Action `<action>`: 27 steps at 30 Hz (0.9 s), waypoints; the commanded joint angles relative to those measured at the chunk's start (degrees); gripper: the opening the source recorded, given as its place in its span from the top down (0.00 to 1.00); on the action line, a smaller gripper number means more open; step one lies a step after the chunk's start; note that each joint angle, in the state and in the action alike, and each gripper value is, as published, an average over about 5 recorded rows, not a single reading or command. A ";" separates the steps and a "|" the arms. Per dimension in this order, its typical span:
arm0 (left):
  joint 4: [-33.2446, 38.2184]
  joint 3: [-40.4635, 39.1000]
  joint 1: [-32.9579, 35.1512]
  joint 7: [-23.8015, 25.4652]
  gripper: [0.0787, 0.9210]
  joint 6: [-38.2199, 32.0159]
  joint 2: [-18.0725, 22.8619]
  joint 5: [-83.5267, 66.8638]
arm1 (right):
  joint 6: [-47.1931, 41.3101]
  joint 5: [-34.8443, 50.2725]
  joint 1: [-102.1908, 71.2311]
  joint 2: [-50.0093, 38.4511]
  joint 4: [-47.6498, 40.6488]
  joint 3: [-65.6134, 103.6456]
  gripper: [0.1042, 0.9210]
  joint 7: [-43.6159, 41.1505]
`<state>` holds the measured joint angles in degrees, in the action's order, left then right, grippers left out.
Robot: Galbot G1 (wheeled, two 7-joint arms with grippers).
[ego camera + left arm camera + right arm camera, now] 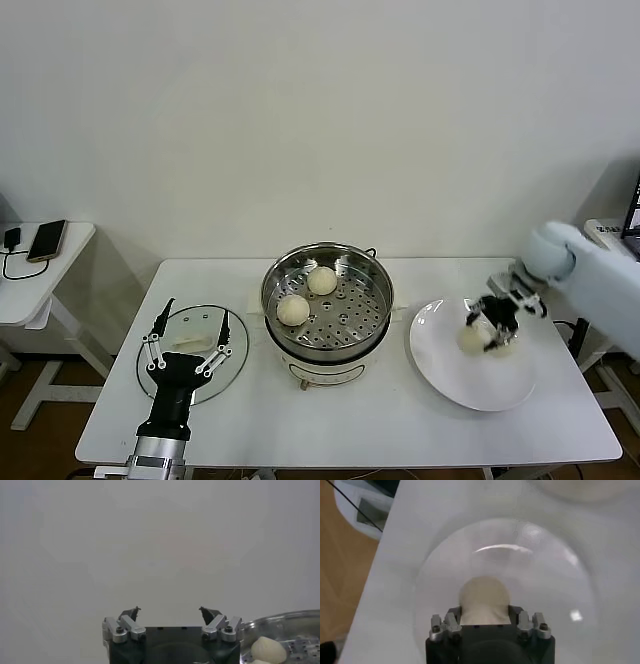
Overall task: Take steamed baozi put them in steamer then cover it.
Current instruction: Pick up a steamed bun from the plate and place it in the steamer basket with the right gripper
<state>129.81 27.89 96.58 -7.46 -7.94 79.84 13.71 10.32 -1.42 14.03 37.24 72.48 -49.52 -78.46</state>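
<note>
Gripping: the right gripper (492,322) is clenched on a steamed baozi (474,338) over the white plate (450,375), its fingers pressed to both sides of the bun (484,600).
Steamer: the steel steamer (327,298) stands mid-table, lid off, with two buns on its perforated tray, one (293,309) nearer the robot, one (321,281) behind it.
Fourth bun: I cannot tell whether another bun lies hidden by the gripper on the plate.
Cover: the glass cover (192,352) lies flat on the table (400,420) to the steamer's left.
Left arm: the left gripper (188,343) waits above the cover, fingers spread wide, holding nothing.
Handling: the bun looks light, soft and easily dented; a gentle squeeze across its widest part, low on the sides, seems the safest hold.
Progress: two buns in, cover not yet placed.
</note>
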 commanded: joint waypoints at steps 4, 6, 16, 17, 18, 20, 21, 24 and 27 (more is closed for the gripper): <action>0.20 0.00 -0.09 -0.04 0.12 0.18 -0.15 -0.13 | 13.54 9.38 27.22 15.32 3.67 -14.36 0.33 -1.45; 0.27 0.05 -0.07 -0.05 0.12 0.24 -0.14 -0.15 | 15.53 8.57 27.74 18.19 4.54 -14.81 0.33 -1.03; 0.06 0.28 0.02 -0.14 0.12 0.04 -0.18 -0.34 | 24.56 -2.44 21.18 27.17 10.41 -16.27 0.33 2.38; 0.05 0.28 0.03 -0.15 0.12 0.02 -0.17 -0.37 | 25.33 -3.39 20.32 27.56 10.76 -16.37 0.33 2.52; 0.03 0.30 0.03 -0.16 0.12 -0.03 -0.16 -0.39 | 26.09 -4.44 19.41 27.90 11.07 -16.43 0.33 2.62; -0.02 0.37 0.05 -0.18 0.12 -0.13 -0.15 -0.42 | 27.88 -6.42 17.59 28.49 11.45 -16.43 0.33 2.82; -0.04 0.42 0.05 -0.18 0.12 -0.18 -0.15 -0.47 | 28.79 -7.46 16.82 28.73 11.50 -16.33 0.33 2.87; -0.15 0.60 0.00 -0.21 0.12 -0.30 -0.14 -0.64 | 31.45 -10.28 14.71 29.39 11.41 -15.98 0.33 3.03; -0.25 0.64 -0.06 -0.26 0.12 -0.40 -0.08 -0.73 | 33.51 -12.20 13.32 29.77 11.32 -15.95 0.33 3.16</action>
<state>129.61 28.51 96.53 -7.69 -8.26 79.77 13.08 35.33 -6.05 31.07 62.44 81.85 -64.20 -76.27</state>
